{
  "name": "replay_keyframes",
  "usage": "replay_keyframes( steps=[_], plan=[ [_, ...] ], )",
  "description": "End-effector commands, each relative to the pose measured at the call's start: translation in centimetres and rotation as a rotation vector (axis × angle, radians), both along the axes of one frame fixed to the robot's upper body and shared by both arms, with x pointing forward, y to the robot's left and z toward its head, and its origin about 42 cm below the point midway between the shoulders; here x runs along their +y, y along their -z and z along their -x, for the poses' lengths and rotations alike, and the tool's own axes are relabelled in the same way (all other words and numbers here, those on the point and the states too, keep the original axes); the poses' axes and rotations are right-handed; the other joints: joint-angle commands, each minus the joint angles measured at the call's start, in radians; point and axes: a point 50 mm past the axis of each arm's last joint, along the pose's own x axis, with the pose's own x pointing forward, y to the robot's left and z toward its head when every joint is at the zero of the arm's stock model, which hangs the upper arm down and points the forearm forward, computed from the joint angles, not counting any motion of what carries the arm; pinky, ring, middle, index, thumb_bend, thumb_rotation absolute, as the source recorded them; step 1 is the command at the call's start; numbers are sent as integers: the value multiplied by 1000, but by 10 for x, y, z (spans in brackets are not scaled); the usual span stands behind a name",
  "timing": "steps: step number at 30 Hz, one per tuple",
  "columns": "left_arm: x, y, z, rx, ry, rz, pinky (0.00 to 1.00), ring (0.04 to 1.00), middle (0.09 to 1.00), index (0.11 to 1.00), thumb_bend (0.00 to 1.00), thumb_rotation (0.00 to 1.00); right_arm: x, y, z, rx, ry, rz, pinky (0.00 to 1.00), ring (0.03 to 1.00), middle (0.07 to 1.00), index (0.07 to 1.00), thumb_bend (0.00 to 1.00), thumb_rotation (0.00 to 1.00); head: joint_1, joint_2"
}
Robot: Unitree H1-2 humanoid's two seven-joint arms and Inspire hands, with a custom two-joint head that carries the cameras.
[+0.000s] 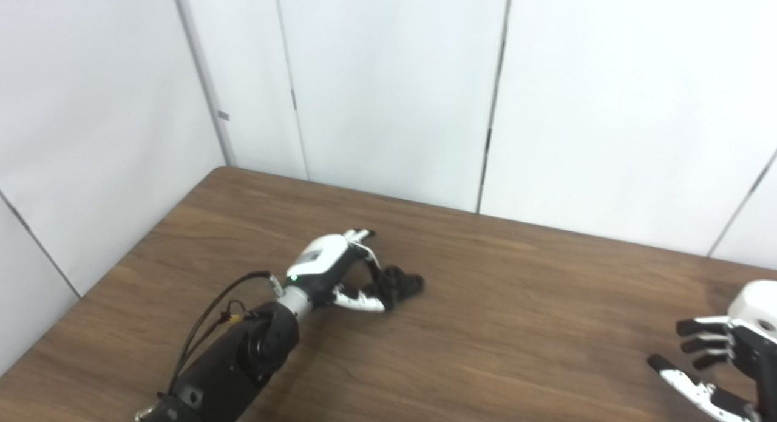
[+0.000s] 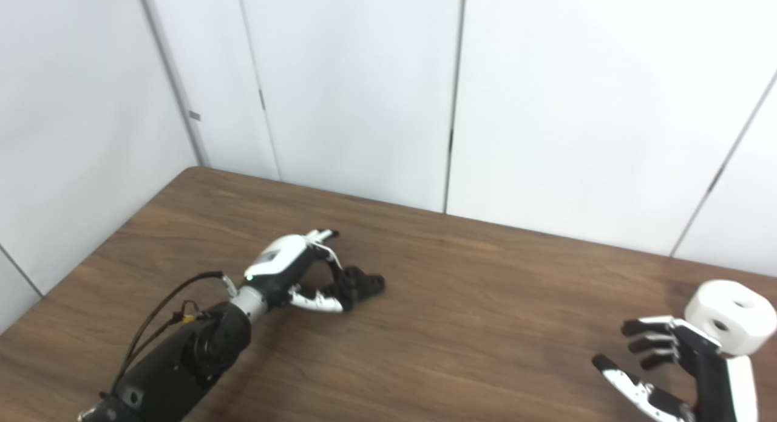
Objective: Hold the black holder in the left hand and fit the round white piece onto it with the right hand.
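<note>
The black holder (image 1: 402, 284) lies on the brown table (image 1: 516, 325), left of the middle. My left hand (image 1: 340, 270) reaches over it from the left, with fingers curled on its near end and the thumb (image 1: 359, 300) beneath; one finger points straight out. The holder still rests on the table. The round white piece (image 2: 731, 316), a thick disc with a hole in its side, stands at the right edge. My right hand (image 2: 668, 361) is open just left of and in front of it, fingers spread, not holding it.
White wall panels (image 1: 394, 94) stand close behind the table's far edge and along its left side. A black cable (image 1: 206, 319) loops off my left forearm. Bare brown tabletop lies between the two hands.
</note>
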Motion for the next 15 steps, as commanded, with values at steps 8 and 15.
replay_keyframes(
  steps=[8,15],
  plan=[
    [-73,3,31,-14,336,13,992,1000,983,486,523,63,3,-9,-8,-64,-26,-43,427,545,623,496,498,124,-79,28],
    [-103,12,40,6,452,5,964,1000,999,488,523,64,11,-7,-10,-79,-33,-37,422,536,616,497,500,133,-181,65]
  ],
)
